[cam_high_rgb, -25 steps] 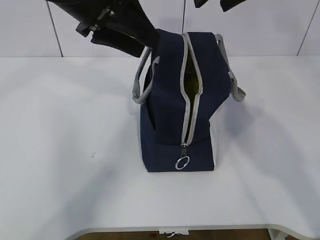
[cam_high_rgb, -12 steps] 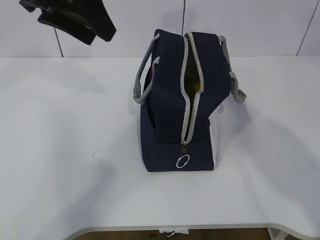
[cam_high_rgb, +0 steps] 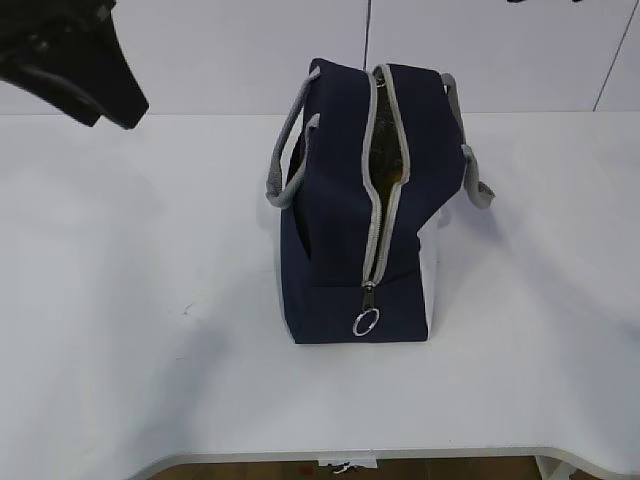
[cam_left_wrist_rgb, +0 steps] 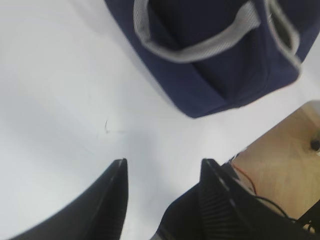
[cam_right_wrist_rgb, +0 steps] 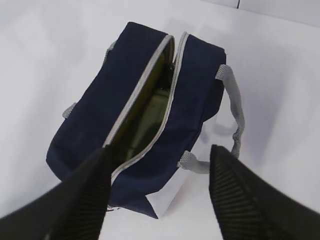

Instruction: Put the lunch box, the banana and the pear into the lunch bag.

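Observation:
The navy lunch bag (cam_high_rgb: 340, 240) stands upright in the middle of the white table, its grey zipper (cam_high_rgb: 385, 190) undone along the top and the ring pull (cam_high_rgb: 366, 324) hanging at the near end. Through the slit a dull green surface (cam_right_wrist_rgb: 150, 107) shows inside; it looks like the lunch box lid. The banana and the pear are hidden. My left gripper (cam_left_wrist_rgb: 162, 167) hovers open and empty over bare table, off to the bag's left (cam_high_rgb: 75, 65). My right gripper (cam_right_wrist_rgb: 160, 149) hangs open and empty high above the bag.
Grey strap handles (cam_high_rgb: 285, 160) droop down both sides of the bag. A small dark mark (cam_high_rgb: 186, 311) lies on the table to its left. The table's front edge (cam_high_rgb: 350, 455) is near, and floor with cables (cam_left_wrist_rgb: 285, 165) shows beyond it.
My left arm has pulled away from the bag's top, going left to the upper left corner. The right arm's dark parts have almost left the top of the view. The bag has not moved.

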`<state>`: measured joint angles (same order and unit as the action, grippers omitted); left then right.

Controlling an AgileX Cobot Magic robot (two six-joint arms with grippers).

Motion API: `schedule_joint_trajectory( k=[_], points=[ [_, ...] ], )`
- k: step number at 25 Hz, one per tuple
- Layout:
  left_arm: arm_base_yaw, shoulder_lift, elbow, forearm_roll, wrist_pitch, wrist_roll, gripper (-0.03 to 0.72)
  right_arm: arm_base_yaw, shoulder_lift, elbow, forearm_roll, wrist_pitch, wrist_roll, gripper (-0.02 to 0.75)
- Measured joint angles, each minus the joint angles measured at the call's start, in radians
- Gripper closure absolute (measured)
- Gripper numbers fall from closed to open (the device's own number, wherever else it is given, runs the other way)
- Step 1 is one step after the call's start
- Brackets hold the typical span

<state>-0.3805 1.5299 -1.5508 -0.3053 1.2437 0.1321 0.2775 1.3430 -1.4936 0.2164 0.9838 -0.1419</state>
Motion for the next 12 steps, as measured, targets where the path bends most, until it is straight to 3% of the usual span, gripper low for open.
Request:
schedule_joint_trajectory(
  k=[7,12],
  points=[
    [0.0,-0.085,0.07,0.014,0.0,-0.002,0.335,0.0,-0.222,0.376,0.0,-0.32,-0.052,0.261],
    [0.0,-0.151,0.163,0.062,0.0,-0.002,0.335,0.0,-0.263,0.5,0.0,-0.39,-0.058,0.262]
  ],
)
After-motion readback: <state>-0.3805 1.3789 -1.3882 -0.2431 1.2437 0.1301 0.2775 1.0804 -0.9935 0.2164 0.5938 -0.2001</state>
